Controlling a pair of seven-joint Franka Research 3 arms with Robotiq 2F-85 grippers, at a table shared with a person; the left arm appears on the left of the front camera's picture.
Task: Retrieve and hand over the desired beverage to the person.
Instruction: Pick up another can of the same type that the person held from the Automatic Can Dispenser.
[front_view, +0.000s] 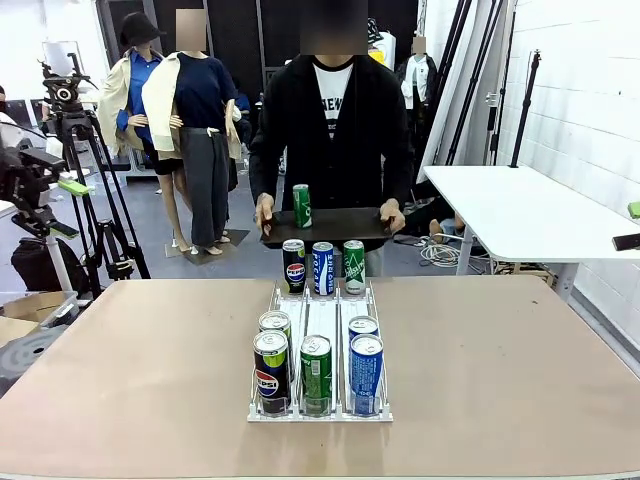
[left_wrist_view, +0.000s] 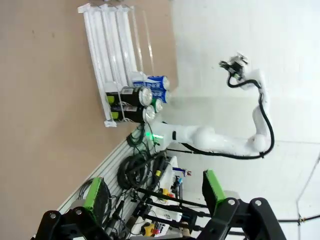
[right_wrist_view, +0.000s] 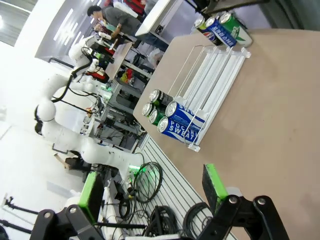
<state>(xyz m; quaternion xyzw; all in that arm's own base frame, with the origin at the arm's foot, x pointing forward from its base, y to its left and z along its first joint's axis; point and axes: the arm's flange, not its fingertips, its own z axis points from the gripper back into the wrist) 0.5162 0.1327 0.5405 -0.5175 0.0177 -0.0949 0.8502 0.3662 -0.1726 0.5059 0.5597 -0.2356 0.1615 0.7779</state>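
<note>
The person (front_view: 335, 120) stands at the far side of the table and holds a black tray (front_view: 325, 228) with one green can (front_view: 302, 205) upright on it. A white three-lane rack (front_view: 322, 318) sits mid-table. At its near end stand two black Pepsi cans (front_view: 271, 372), a green can (front_view: 316, 374) and two blue cans (front_view: 366, 374). Three more cans (front_view: 323, 268) stand at its far end. My left gripper (left_wrist_view: 154, 196) is open and holds nothing, high above the table edge and far from the rack (left_wrist_view: 107, 50). My right gripper (right_wrist_view: 152, 190) is also open with nothing in it, well short of the rack (right_wrist_view: 215, 70).
A white side table (front_view: 520, 210) stands at the back right and camera tripods (front_view: 70, 180) at the left. Cables and equipment (left_wrist_view: 150, 200) lie below the table's near edge. The other arm's white links (left_wrist_view: 215, 140) show beyond that edge. Bare tabletop (front_view: 500, 350) flanks the rack.
</note>
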